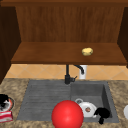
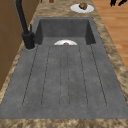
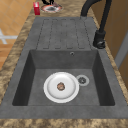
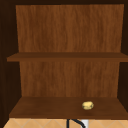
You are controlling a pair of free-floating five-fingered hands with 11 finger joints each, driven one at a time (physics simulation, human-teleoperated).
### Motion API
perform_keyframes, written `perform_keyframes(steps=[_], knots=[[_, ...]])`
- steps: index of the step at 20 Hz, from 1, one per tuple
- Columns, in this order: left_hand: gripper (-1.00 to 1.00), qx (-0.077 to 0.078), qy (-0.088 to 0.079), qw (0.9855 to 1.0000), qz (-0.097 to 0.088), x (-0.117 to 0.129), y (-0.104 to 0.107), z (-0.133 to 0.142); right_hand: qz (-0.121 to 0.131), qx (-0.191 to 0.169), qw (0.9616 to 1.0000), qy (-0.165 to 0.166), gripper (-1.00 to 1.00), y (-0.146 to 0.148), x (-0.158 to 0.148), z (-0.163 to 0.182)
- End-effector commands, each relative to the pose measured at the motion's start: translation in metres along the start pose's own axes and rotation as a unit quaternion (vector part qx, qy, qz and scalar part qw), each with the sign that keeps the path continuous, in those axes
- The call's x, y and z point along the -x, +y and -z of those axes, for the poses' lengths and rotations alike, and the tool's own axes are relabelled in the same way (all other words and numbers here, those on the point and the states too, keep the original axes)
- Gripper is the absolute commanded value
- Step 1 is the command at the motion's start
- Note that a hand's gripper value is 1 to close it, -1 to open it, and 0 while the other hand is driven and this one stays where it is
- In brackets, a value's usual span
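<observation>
Black right hand (image 1: pixel 102 113), lower right of frame, fingers curled, holding nothing, beside white plate (image 1: pixel 87 109) w/ left hand (image 1: pixel 3 100) far left, grip unclear.

A granite-patterned counter (image 1: pixel 17 85) runs across the scene, with a dark grey sink (image 1: pixel 45 100) set into it. The ribbed draining board (image 2: pixel 65 77) lies at 9 o'clock of the basin (image 3: pixel 37 62). A black tap (image 1: pixel 67 75) rises at 12 o'clock, behind the sink's middle. The wall behind is faced with tan diagonal tiles (image 1: pixel 37 71). Above hangs an open wooden wall cabinet (image 4: pixel 67 30) with two shelves: an upper shelf (image 4: pixel 67 57) and a lower shelf (image 4: pixel 50 107). In the side views a light wooden plank floor (image 2: pixel 112 22) borders the counter. Lighting is even, with no strong shadows.
</observation>
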Motion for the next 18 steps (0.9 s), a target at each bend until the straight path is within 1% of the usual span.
perform_keyframes(steps=[1, 2, 3, 4, 5, 7, 10, 14, 16, 17, 18], knots=[[-1.0, -0.01, -0.001, 0.9999, 0.001, -0.01, -0.007, -0.009, 0.0, 0.0, 1.0, 0.0, 0.0, 0.0, 0.0, 0.0], [-1.0, -0.016, 0.0, 0.9999, -0.001, -0.013, -0.007, -0.013, 0.0, 0.0, 1.0, 0.0, 0.0, 0.0, 0.0, 0.0], [-1.0, -0.013, -0.007, 0.9999, 0.003, -0.007, -0.005, -0.017, 0.0, 0.0, 1.0, 0.0, 0.0, 0.0, 0.0, 0.0], [-1.0, -0.007, -0.01, 0.9999, -0.004, -0.005, -0.005, -0.018, 0.0, 0.0, 1.0, 0.0, 0.0, 0.0, 0.0, 0.0], [-1.0, -0.002, -0.01, 0.9999, -0.008, -0.006, -0.003, -0.018, 0.0, 0.0, 1.0, 0.0, 0.0, 0.0, 0.0, 0.0], [-1.0, 0.008, -0.005, 0.9998, -0.015, -0.004, 0.004, -0.016, 0.0, 0.0, 1.0, 0.0, 0.0, 0.0, 0.0, 0.0], [-1.0, 0.011, -0.007, 0.9995, -0.029, 0.003, 0.017, -0.019, 0.0, 0.0, 1.0, 0.0, 0.0, 0.0, 0.0, 0.0], [-1.0, 0.011, -0.009, 0.9991, -0.041, 0.007, 0.038, -0.022, 0.0, 0.0, 1.0, 0.0, 0.0, 0.0, 0.0, 0.0], [-1.0, 0.01, -0.007, 0.9988, -0.048, 0.01, 0.049, -0.023, 0.0, 0.0, 1.0, 0.0, 0.0, 0.0, 0.0, 0.0], [-1.0, 0.011, -0.003, 0.9985, -0.054, 0.011, 0.053, -0.019, 0.0, 0.0, 1.0, 0.0, 0.0, 0.0, 0.0, 0.0], [-1.0, 0.011, -0.002, 0.9983, -0.056, 0.012, 0.057, -0.017, 0.0, 0.0, 1.0, 0.0, 0.0, 0.0, 0.0, 0.0]])
